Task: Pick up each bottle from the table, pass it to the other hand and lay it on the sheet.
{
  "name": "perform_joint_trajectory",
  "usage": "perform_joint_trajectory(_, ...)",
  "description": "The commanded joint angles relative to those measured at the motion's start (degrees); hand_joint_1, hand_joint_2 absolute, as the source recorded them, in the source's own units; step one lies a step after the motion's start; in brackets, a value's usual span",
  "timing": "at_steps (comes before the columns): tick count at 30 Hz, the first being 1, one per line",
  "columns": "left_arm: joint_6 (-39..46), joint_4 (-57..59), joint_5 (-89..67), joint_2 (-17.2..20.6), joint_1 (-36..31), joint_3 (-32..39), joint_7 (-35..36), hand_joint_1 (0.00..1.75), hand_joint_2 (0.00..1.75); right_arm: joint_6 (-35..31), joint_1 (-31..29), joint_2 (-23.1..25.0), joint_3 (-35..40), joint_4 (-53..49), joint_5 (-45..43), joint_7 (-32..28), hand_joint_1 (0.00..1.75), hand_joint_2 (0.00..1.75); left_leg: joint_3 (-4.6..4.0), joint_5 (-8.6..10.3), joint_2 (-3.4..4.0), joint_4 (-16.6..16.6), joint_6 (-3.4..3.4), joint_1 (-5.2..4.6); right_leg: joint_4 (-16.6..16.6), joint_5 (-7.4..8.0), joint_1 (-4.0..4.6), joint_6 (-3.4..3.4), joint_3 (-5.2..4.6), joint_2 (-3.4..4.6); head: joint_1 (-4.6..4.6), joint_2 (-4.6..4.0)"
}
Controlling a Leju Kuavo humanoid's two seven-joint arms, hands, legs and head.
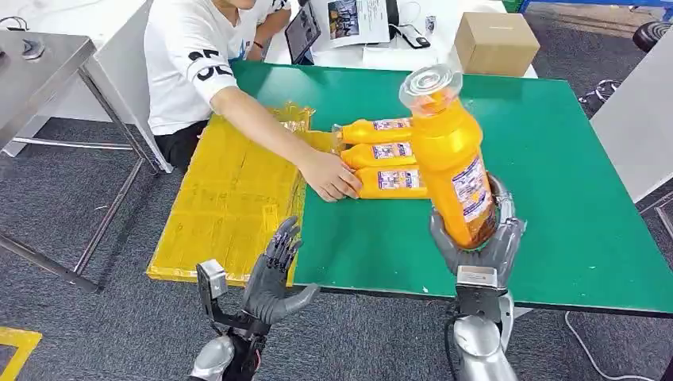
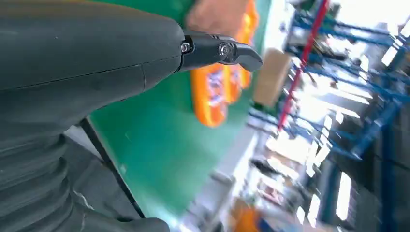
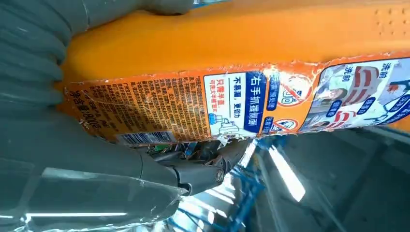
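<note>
My right hand (image 1: pixel 476 246) grips a large orange bottle (image 1: pixel 451 159) by its base, held upright above the green table (image 1: pixel 555 175), clear cap toward the camera. Up close its torn label (image 3: pixel 232 106) shows in the right wrist view, the right hand (image 3: pixel 58 159) wrapped round it. My left hand (image 1: pixel 274 274) is raised at the table's near left edge, fingers spread, holding nothing; its thumb (image 2: pixel 220 50) shows in the left wrist view. Three more orange bottles (image 1: pixel 381 155) lie side by side mid-table. The yellow sheet (image 1: pixel 230 198) covers the table's left end.
A person in a white shirt (image 1: pixel 198 55) sits at the far left, one hand (image 1: pixel 333 176) resting on the lying bottles. A cardboard box (image 1: pixel 496 41) sits behind the table. A metal table (image 1: pixel 40 63) is at far left.
</note>
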Motion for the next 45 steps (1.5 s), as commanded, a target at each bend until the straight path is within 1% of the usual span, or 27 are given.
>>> perform_joint_trajectory(1, -0.6, -2.9, 0.8, 3.7, 0.0, -2.7, 0.7, 0.00, 1.75, -0.6, 0.1, 1.0, 3.4, 6.0, -0.7, -0.2, 1.75, 1.75, 0.44, -0.14, 0.17, -0.1, -0.17, 0.10, -0.1, -0.07, 0.09, -0.18, 0.39, 0.26, 0.00, 0.00)
perform_joint_trajectory(2, -0.6, -2.9, 0.8, 3.7, 0.0, -2.7, 0.7, 0.00, 1.75, -0.6, 0.1, 1.0, 3.4, 6.0, -0.7, -0.2, 1.75, 1.75, 0.26, -0.08, 0.11, -0.1, -0.11, 0.08, -0.1, -0.03, 0.07, -0.11, 0.24, 0.17, 0.00, 0.00)
perform_joint_trajectory(6, -0.6, -2.9, 0.8, 3.7, 0.0, -2.7, 0.7, 0.00, 1.75, -0.6, 0.1, 1.0, 3.4, 6.0, -0.7, -0.2, 1.75, 1.75, 0.33, -0.11, 0.14, -0.1, -0.11, 0.08, -0.1, -0.05, 0.06, -0.13, 0.29, 0.21, 0.00, 0.00)
perform_joint_trajectory(7, -0.6, -2.9, 0.8, 3.7, 0.0, -2.7, 0.7, 0.00, 1.75, -0.6, 0.1, 1.0, 3.4, 6.0, -0.7, -0.2, 1.75, 1.75, 0.19, -0.05, 0.07, -0.1, -0.08, 0.05, -0.1, -0.02, 0.03, -0.09, 0.18, 0.13, 0.00, 0.00)
perform_joint_trajectory(9, -2.1, -3.4, 1.9, 4.1, -0.1, -3.1, 0.7, 0.00, 1.75, 2.9, 0.6, 2.0, 3.2, 8.5, -1.5, -0.2, 1.75, 1.75, 0.40, -0.13, 0.14, -0.1, -0.14, 0.09, -0.1, -0.07, 0.07, -0.16, 0.38, 0.23, 0.00, 0.00)
perform_joint_trajectory(10, -2.5, -3.9, 2.2, 4.3, -0.1, -3.3, 0.9, 0.00, 1.75, 3.3, 1.1, 2.8, 3.7, 9.5, -0.7, -0.2, 1.75, 1.75, 0.28, -0.08, 0.08, -0.1, -0.11, 0.06, -0.1, -0.04, 0.04, -0.12, 0.27, 0.15, 0.00, 0.00)
perform_joint_trajectory(11, -3.2, -4.7, 2.8, 4.6, -0.1, -3.5, 1.1, 0.00, 1.75, 4.0, 1.5, 2.8, 6.1, 11.4, -3.0, -0.2, 1.75, 1.75, 0.42, -0.13, 0.10, -0.1, -0.15, 0.09, -0.1, -0.08, 0.07, -0.16, 0.40, 0.19, 0.00, 0.00)
perform_joint_trajectory(13, -3.7, -5.6, 3.4, 5.0, -0.2, -3.8, 1.5, 0.00, 1.75, 2.3, 1.8, 2.7, 9.9, 14.2, -2.6, -0.2, 1.75, 1.75, 0.40, -0.12, 0.14, -0.1, -0.16, 0.10, -0.1, -0.06, 0.08, -0.17, 0.37, 0.22, 0.00, 0.00)
perform_joint_trajectory(14, -3.6, -5.7, 3.4, 5.0, -0.4, -3.8, 1.5, 0.00, 1.75, 2.7, 1.8, 2.9, 11.8, 15.8, -4.0, -0.2, 1.75, 1.75, 0.34, -0.09, 0.15, -0.1, -0.13, 0.08, -0.1, -0.03, 0.07, -0.14, 0.30, 0.21, 0.00, 0.00)
perform_joint_trajectory(15, -3.7, -5.8, 3.5, 5.0, -0.4, -3.9, 1.6, 0.00, 1.75, 1.9, 1.7, 2.8, 12.7, 17.0, -2.9, -0.2, 1.75, 1.75, 0.45, -0.14, 0.19, -0.1, -0.19, 0.13, -0.2, -0.07, 0.11, -0.19, 0.41, 0.27, 0.02, 0.00)
perform_joint_trajectory(16, -4.3, -5.5, 3.9, 5.1, -0.6, -4.1, 2.0, 0.00, 1.75, 1.9, 1.5, 3.1, 14.4, 18.3, -3.8, -0.2, 1.75, 1.75, 0.32, -0.09, 0.16, -0.1, -0.13, 0.10, -0.1, -0.03, 0.09, -0.14, 0.27, 0.22, -0.02, 0.00)
perform_joint_trajectory(17, -4.2, -5.1, 4.0, 5.0, -0.7, -4.3, 2.1, 0.00, 1.75, 0.0, 1.0, 2.9, 16.7, 20.1, -2.6, -0.2, 1.75, 1.75, 0.45, -0.13, 0.19, -0.1, -0.17, 0.12, -0.1, -0.06, 0.11, -0.18, 0.38, 0.27, 0.00, 0.00)
perform_joint_trajectory(18, -4.1, -4.6, 3.9, 5.0, -0.9, -4.4, 2.1, 0.00, 1.75, 0.6, 0.9, 3.3, 17.5, 20.6, -3.3, -0.2, 1.75, 1.75, 0.26, -0.07, 0.16, -0.1, -0.11, 0.09, -0.1, -0.01, 0.08, -0.12, 0.20, 0.21, -0.02, 0.00)
perform_joint_trajectory(19, -4.2, -4.1, 3.9, 5.0, -1.1, -4.5, 2.3, 0.00, 1.75, 0.3, 0.5, 3.3, 18.6, 21.7, -2.7, -0.2, 1.75, 1.75, 0.38, -0.11, 0.19, -0.1, -0.14, 0.13, -0.1, -0.04, 0.11, -0.15, 0.31, 0.26, 0.00, 0.00)
perform_joint_trajectory(20, -4.5, -3.4, 4.0, 5.0, -1.4, -4.8, 2.4, 0.00, 1.75, -0.5, 0.1, 3.7, 19.7, 23.4, -1.4, -0.2, 1.75, 1.75, 0.26, -0.07, 0.14, -0.1, -0.10, 0.11, -0.1, -0.02, 0.09, -0.11, 0.21, 0.19, 0.00, 0.00)
perform_joint_trajectory(21, -4.8, -3.0, 4.2, 5.0, -1.6, -4.9, 2.4, 0.00, 1.75, 0.8, 0.0, 3.9, 20.3, 23.7, -2.3, -0.2, 1.75, 1.75, 0.38, -0.10, 0.19, -0.1, -0.13, 0.15, -0.1, -0.03, 0.12, -0.15, 0.32, 0.26, 0.02, 0.00)
perform_joint_trajectory(22, -5.1, -2.5, 4.4, 5.0, -1.8, -5.1, 2.5, 0.00, 1.75, 0.7, -0.6, 4.3, 21.4, 25.9, -0.8, -0.2, 1.75, 1.75, 0.23, -0.04, 0.13, -0.1, -0.09, 0.11, -0.1, -0.01, 0.08, -0.10, 0.17, 0.17, 0.00, 0.00)
perform_joint_trajectory(23, -5.3, -2.4, 4.5, 5.0, -1.9, -5.2, 2.5, 0.00, 1.75, 1.4, -0.6, 4.5, 21.7, 26.2, -1.4, -0.2, 1.75, 1.75, 0.35, -0.10, 0.18, -0.1, -0.13, 0.15, -0.1, -0.03, 0.12, -0.15, 0.29, 0.24, 0.02, 0.00)
perform_joint_trajectory(24, -5.3, -2.4, 4.5, 5.0, -1.9, -5.2, 2.5, 0.00, 1.75, 1.4, -0.6, 4.5, 21.7, 26.2, -1.4, -0.2, 1.75, 1.75, 0.24, -0.05, 0.12, -0.1, -0.09, 0.11, -0.1, -0.02, 0.08, -0.11, 0.19, 0.17, 0.00, 0.00)
perform_joint_trajectory(25, -5.3, -2.4, 4.5, 5.0, -1.9, -5.2, 2.5, 0.00, 1.75, 1.4, -0.6, 4.5, 21.7, 26.2, -1.4, -0.2, 1.75, 1.75, 0.36, -0.09, 0.15, -0.1, -0.12, 0.15, -0.1, -0.03, 0.12, -0.15, 0.31, 0.22, 0.02, 0.00)
perform_joint_trajectory(26, -5.3, -2.4, 4.5, 5.0, -1.9, -5.2, 2.5, 0.00, 1.75, 1.4, -0.6, 4.5, 21.7, 26.2, -1.4, -0.2, 1.75, 1.75, 0.19, -0.04, 0.09, -0.1, -0.08, 0.10, -0.1, -0.02, 0.07, -0.10, 0.16, 0.13, 0.00, 0.00)
perform_joint_trajectory(35, -5.3, -2.4, 4.5, 5.0, -1.9, -5.2, 2.5, 0.00, 1.75, 1.4, -0.6, 4.5, 21.7, 26.2, -1.4, -0.2, 1.75, 1.75, 0.35, -0.08, 0.05, -0.1, -0.14, 0.12, -0.1, -0.06, 0.10, -0.16, 0.32, 0.13, 0.02, 0.00)
perform_joint_trajectory(37, -5.3, -2.4, 4.5, 5.0, -1.9, -5.2, 2.5, 0.00, 1.75, 1.4, -0.6, 4.5, 21.7, 26.2, -1.4, -0.2, 1.75, 1.75, 0.16, -0.03, 0.02, -0.1, -0.08, 0.06, -0.1, -0.04, 0.04, -0.10, 0.14, 0.06, 0.02, 0.00)
perform_joint_trajectory(38, -5.4, -2.6, 4.6, 5.0, -1.9, -5.3, 2.6, 0.00, 1.75, 2.2, -0.7, 4.5, 21.8, 26.6, -1.9, -0.2, 1.75, 1.75, 0.30, -0.07, 0.05, -0.1, -0.12, 0.11, -0.1, -0.06, 0.08, -0.14, 0.27, 0.12, 0.00, 0.00)
perform_joint_trajectory(41, -5.6, -2.5, 4.9, 5.1, -2.1, -5.6, 2.9, 0.00, 1.75, 3.3, -1.7, 5.6, 24.0, 31.5, -0.9, -0.2, 1.75, 1.75, 0.40, -0.10, 0.09, -0.1, -0.15, 0.12, -0.1, -0.07, 0.10, -0.17, 0.36, 0.17, 0.00, 0.00)
perform_joint_trajectory(43, -5.6, -2.1, 5.0, 5.1, -2.2, -5.6, 3.1, 0.00, 1.75, 2.9, -2.1, 6.2, 26.4, 34.3, -0.6, -0.2, 1.75, 1.75, 0.20, -0.04, 0.07, -0.1, -0.08, 0.07, -0.1, -0.03, 0.05, -0.10, 0.16, 0.10, 0.02, 0.00)
perform_joint_trajectory(45, -5.8, -1.4, 5.5, 5.1, -2.2, -5.7, 3.5, 0.00, 1.75, 0.7, -2.9, 6.2, 29.5, 36.8, -0.8, -0.2, 1.75, 1.75, 0.41, -0.11, 0.15, -0.1, -0.15, 0.15, -0.1, -0.06, 0.12, -0.18, 0.35, 0.22, 0.00, 0.00)
